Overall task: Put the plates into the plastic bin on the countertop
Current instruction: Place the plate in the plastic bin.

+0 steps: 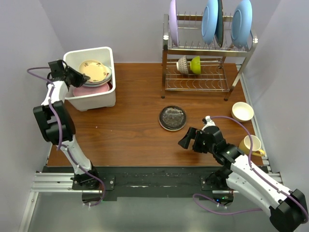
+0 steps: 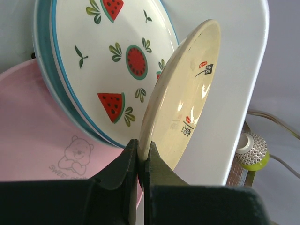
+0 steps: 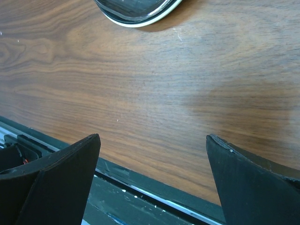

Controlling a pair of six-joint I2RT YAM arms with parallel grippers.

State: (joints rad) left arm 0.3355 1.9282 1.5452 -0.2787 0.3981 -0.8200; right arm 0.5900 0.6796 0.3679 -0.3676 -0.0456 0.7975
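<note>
The white plastic bin [image 1: 103, 98] stands at the left rear of the countertop [image 1: 130, 130]. My left gripper [image 2: 142, 146] reaches into it, shut on the rim of a small yellowish plate [image 2: 187, 93] that is tilted over a white plate with watermelon motifs [image 2: 117, 61]. Under that one lie a blue-rimmed plate [image 2: 47, 84] and a pink plate [image 2: 42, 131]. A dark glass plate [image 1: 172, 117] lies flat mid-counter. My right gripper [image 1: 190, 137] hovers open just near-right of it. In the right wrist view only the dark glass plate's edge [image 3: 136, 11] shows, beyond the open right gripper [image 3: 152, 137].
A two-tier wire rack [image 1: 207, 72] at the back right holds lilac and light-blue plates upright, with a small bowl and green cup on its lower tier. A cream bowl [image 1: 242, 111] and a yellow mug [image 1: 251, 144] sit at the right edge.
</note>
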